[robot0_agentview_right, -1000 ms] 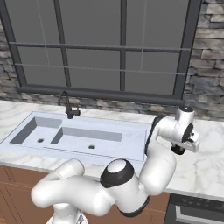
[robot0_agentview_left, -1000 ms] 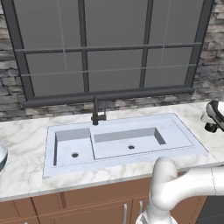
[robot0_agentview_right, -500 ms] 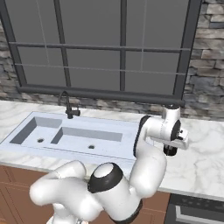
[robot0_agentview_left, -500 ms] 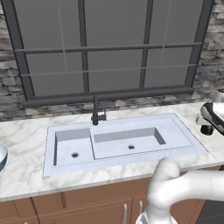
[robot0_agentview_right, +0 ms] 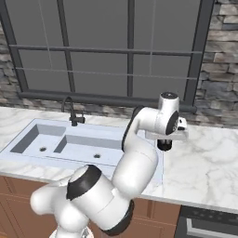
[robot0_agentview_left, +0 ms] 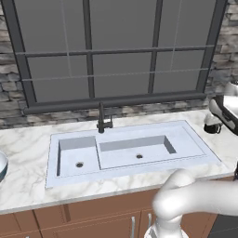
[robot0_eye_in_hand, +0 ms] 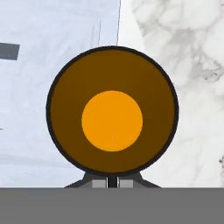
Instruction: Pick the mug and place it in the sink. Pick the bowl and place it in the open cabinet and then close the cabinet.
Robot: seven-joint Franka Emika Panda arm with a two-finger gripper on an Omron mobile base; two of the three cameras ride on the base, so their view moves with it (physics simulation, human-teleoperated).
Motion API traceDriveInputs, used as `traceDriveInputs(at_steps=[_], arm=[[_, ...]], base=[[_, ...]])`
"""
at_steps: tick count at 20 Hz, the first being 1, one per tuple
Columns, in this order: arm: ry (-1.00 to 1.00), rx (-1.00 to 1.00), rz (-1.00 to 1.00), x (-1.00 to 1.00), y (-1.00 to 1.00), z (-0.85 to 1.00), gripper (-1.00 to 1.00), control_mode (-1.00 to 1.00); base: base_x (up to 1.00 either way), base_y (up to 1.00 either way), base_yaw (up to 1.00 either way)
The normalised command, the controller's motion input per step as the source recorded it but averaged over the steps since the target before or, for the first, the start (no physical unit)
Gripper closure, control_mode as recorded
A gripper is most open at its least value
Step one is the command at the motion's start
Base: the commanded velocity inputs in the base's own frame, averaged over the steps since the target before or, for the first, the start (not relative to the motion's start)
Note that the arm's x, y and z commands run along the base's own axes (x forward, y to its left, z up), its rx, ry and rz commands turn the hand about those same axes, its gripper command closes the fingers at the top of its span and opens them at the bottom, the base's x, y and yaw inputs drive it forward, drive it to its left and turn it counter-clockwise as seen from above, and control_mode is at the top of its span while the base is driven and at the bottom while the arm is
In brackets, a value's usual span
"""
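I have the claw (robot0_eye_in_hand: 112, 183) clamped on the handle of the mug (robot0_eye_in_hand: 112, 109), the two finger tips pinched on either side of it just outside the near edge at the bottom of my hand view. Looking straight down along the claw, I see into the mug: a thin black rim, a brown inner wall and a bright orange floor. The mug hangs just below the claw, upright, mouth toward the camera.

From the right base view the mug (robot0_agentview_right: 164, 145) shows as a small dark cylinder under the white hand, lifted clear of the marble table (robot0_agentview_right: 209, 167). In the left base view it sits at the far right edge, mug (robot0_agentview_left: 212, 128) tucked beneath the hand.

Below the claw, the edge of the sink (robot0_eye_in_hand: 52, 57) runs beneath the mug: pale blue sink surface to one side, veined marble table (robot0_eye_in_hand: 188, 65) to the other. So the mug is over the sink's right-hand border, not over a basin. The basins of the sink (robot0_agentview_right: 79, 135) lie off to the claw's left, with the black faucet (robot0_agentview_right: 72, 111) beyond them by the window (robot0_agentview_right: 107, 51).

Far left of the claw, a sliver of the bowl (robot0_agentview_left: 2, 166) rests on the table at the frame edge.
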Motion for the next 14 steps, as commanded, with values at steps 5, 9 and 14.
traceDriveInputs(at_steps=[5, 9, 14], arm=[[-0.07, 0.15, 0.4, 0.0, 0.52, 0.03, 1.0, -1.0], [-0.19, 0.13, 0.27, -0.06, 0.55, 0.0, 1.0, -1.0], [-0.08, 0.05, 0.23, -0.01, 0.71, 0.06, 1.0, -1.0]], base=[[0.0, 0.0, 0.0], [0.0, 0.0, 0.0], [0.0, 0.0, 0.0]])
